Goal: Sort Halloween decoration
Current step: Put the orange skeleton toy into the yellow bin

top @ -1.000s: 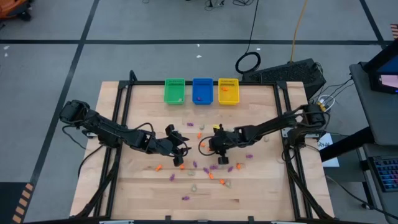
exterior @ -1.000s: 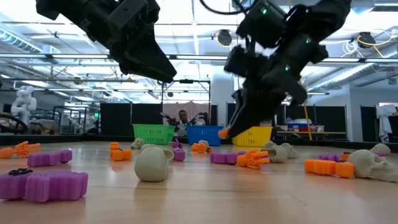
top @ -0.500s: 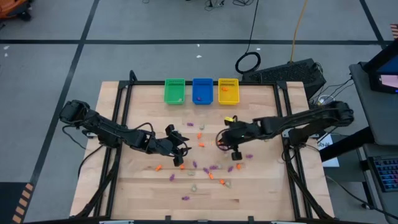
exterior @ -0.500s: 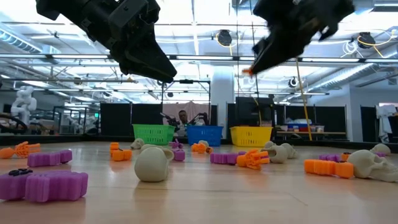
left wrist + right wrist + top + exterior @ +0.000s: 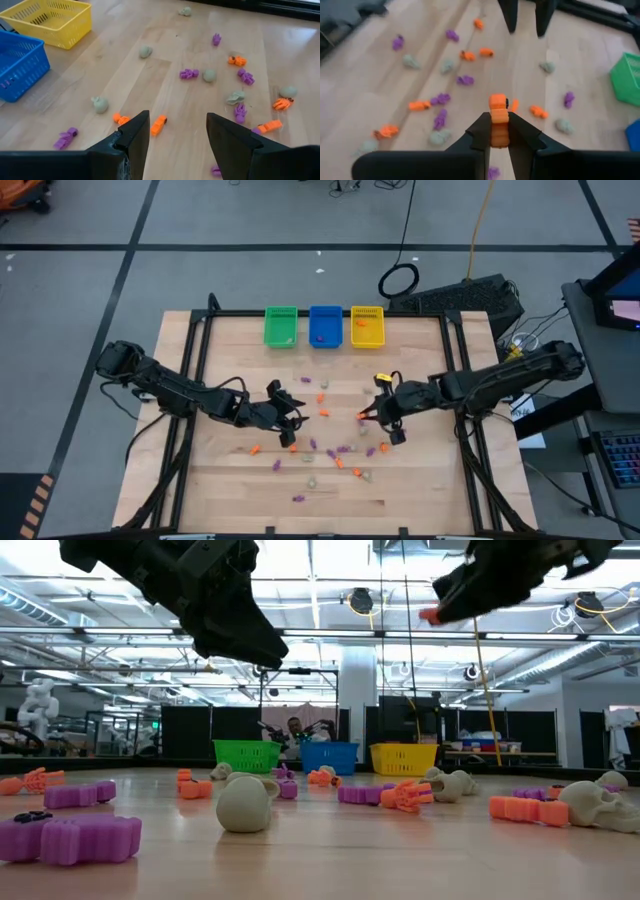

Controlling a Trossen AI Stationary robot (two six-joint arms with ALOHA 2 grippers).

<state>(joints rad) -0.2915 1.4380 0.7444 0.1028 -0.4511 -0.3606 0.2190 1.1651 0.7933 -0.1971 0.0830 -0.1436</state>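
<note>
Three bins (image 5: 325,326), two pincers (image 5: 368,415)

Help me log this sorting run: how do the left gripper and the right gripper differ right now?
The left gripper has its fingers apart and holds nothing; the right gripper has its fingers shut on an orange trinket.

In the low view the right gripper hangs higher above the table than the left gripper.

Both are dark two-finger grippers hanging over the scattered trinkets, clear of the wood.

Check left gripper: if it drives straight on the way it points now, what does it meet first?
Likely the orange trinket lying between the open fingers of the left gripper, on the table just ahead. Depth is unclear; nothing else shows nearer in that line.
</note>
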